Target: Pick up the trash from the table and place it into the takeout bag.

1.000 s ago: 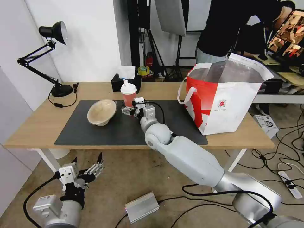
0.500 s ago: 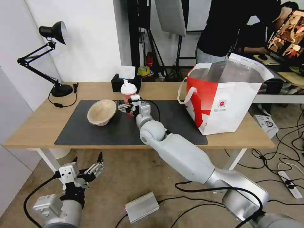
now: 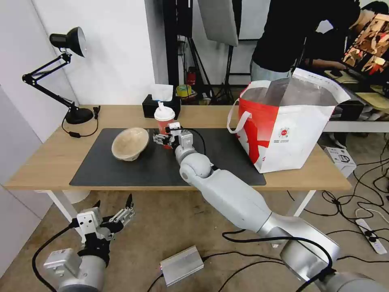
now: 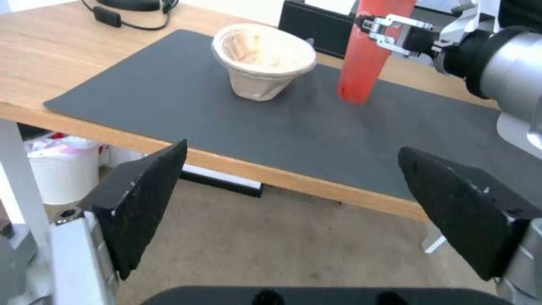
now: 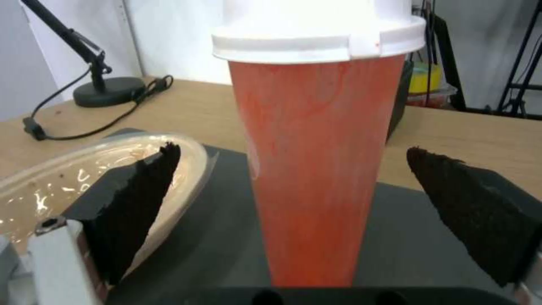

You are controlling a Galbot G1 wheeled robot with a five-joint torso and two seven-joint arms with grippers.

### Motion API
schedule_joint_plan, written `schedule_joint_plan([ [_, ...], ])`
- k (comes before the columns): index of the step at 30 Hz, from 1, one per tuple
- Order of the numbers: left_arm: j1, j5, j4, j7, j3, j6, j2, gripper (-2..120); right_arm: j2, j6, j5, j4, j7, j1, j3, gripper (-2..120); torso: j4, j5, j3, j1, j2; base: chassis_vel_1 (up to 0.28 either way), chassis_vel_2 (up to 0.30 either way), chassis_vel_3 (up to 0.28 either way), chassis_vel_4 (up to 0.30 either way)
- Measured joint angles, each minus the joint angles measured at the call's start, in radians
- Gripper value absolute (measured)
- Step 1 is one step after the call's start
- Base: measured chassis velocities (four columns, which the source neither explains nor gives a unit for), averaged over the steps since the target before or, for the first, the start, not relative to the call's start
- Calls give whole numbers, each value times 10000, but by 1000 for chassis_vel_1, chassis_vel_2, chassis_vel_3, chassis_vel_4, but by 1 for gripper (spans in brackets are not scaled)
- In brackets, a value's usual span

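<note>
The right gripper (image 3: 162,139) is held spread wide on either side of the cup (image 5: 316,169), its black pads well apart from the red wall and nothing yet gripped. The cup stands upright on the mat (image 3: 162,166), directly ahead of the gripper and centred between the pads; the beige bowl (image 3: 129,142) stands upright just beside the gripper, toward the lamp side. The bag (image 3: 287,125) stands well off to the gripper's other side, at the far end of the table (image 3: 48,158).

The cup is judged to be light, thin-walled paper that tapers toward its base, so a hard squeeze is likely to dent it and a smooth wall may slip. A hold is best taken around the upper half, just under the white lid (image 5: 319,29), where the wall is widest and the rim stiffens it. How much drink is left inside cannot be told, so it should be kept upright.

The bowl is seen to hold only pale residue. The bag's mouth stands open with its foil lining showing; its contents cannot be seen.

The left gripper (image 3: 111,219) is parked low in front of the table, fingers spread and empty.
</note>
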State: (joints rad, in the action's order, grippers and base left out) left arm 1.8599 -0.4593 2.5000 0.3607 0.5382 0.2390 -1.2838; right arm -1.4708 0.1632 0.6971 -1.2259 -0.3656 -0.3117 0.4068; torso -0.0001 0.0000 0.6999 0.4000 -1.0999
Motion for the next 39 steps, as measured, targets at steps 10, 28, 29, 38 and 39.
schedule_joint_plan([
  [10,11,-5,0,0,-1,-5,73,100,-240,-71,-161,424,148,75,-123,100,0,0,0,-1,0,0,0,0,0],
  [28,49,-10,0,-18,-75,-13,149,100,-584,-313,-470,1231,522,103,-581,100,0,0,0,0,0,0,0,0,0],
  [29,46,-11,0,-18,-76,-14,174,100,-620,-342,-493,1314,569,136,-615,100,1,0,0,-1,0,0,0,0,0],
  [38,2,-27,0,-20,-127,-14,282,100,-833,-535,-602,1861,963,297,-842,100,0,0,0,0,0,0,0,0,0],
  [39,2,-27,0,-20,-127,-14,282,100,-833,-535,-602,1861,963,297,-842,100,0,0,0,0,0,0,0,0,0],
])
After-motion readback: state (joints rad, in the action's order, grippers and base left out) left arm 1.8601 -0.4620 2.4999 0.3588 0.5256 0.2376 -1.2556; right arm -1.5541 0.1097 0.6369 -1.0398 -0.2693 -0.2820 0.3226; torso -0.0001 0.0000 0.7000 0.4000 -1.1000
